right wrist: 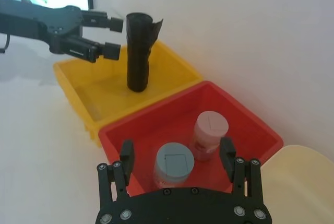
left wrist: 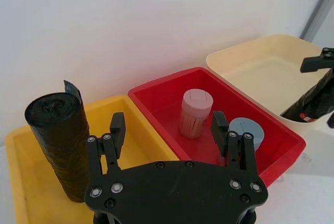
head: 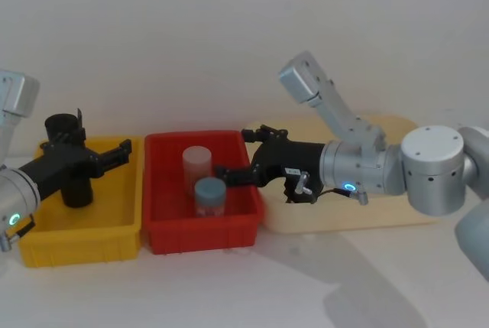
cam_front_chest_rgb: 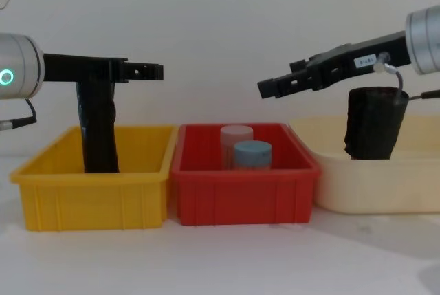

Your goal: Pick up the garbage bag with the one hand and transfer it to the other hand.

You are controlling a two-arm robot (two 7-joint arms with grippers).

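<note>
Over on the robot's right, the garbage bag (cam_front_chest_rgb: 371, 126), a thick black roll of plastic film with a red-and-white label band, stands upright in the shallow cream plastic tub (cam_front_chest_rgb: 385, 178), and nothing grips it. The right claw (cam_front_chest_rgb: 275, 86) reaches past above it, out over the red plastic bin (cam_front_chest_rgb: 240, 192), its fingers spread wide and empty. The left claw (cam_front_chest_rgb: 144, 71) is likewise wide open and empty, held level above the yellow plastic bin (cam_front_chest_rgb: 89, 195), just beside the slimmer black roll (cam_front_chest_rgb: 100, 130) that stands there without a band; that roll sits outside its fingers. The pickup looks not yet begun. To do it well, the right arm, being nearer, would likely need to draw back until its open fingers straddle the banded roll near its middle. It should then close squarely so the soft film neither buckles nor tips, and lift clear of the tub rim before heading toward the left claw. The red bin holds two lidded jars close together, one pale pink (cam_front_chest_rgb: 236, 140) and one grey-blue-capped (cam_front_chest_rgb: 252, 156). All three containers sit in a row on the white worktop (cam_front_chest_rgb: 220, 260).
</note>
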